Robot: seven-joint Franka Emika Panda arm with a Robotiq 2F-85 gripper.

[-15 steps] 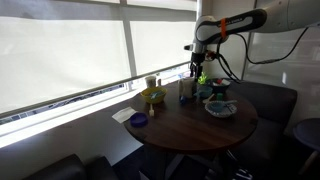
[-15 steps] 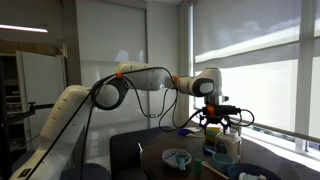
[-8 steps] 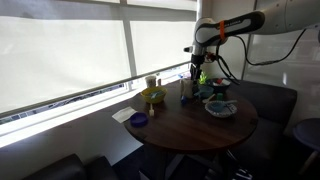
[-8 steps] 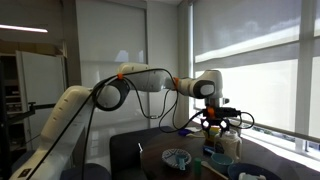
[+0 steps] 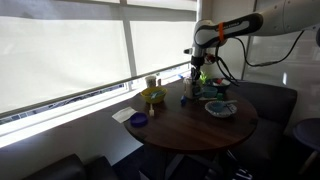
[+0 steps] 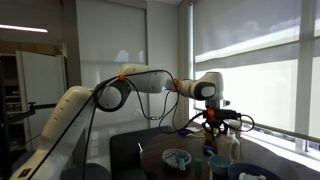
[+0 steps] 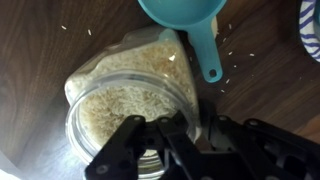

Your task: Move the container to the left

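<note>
Container point(image 7: 125, 85) stands upright, long axis vertical; hand point(image 7: 196, 130) at its top, grip unclear.

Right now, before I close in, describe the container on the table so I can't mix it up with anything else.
On the round dark table by the window, look at its window side, close below the gripper. The container is the upright jar there, taller than the yellow bowl beside it, and the wrist view shows rice-like grains inside.
</note>
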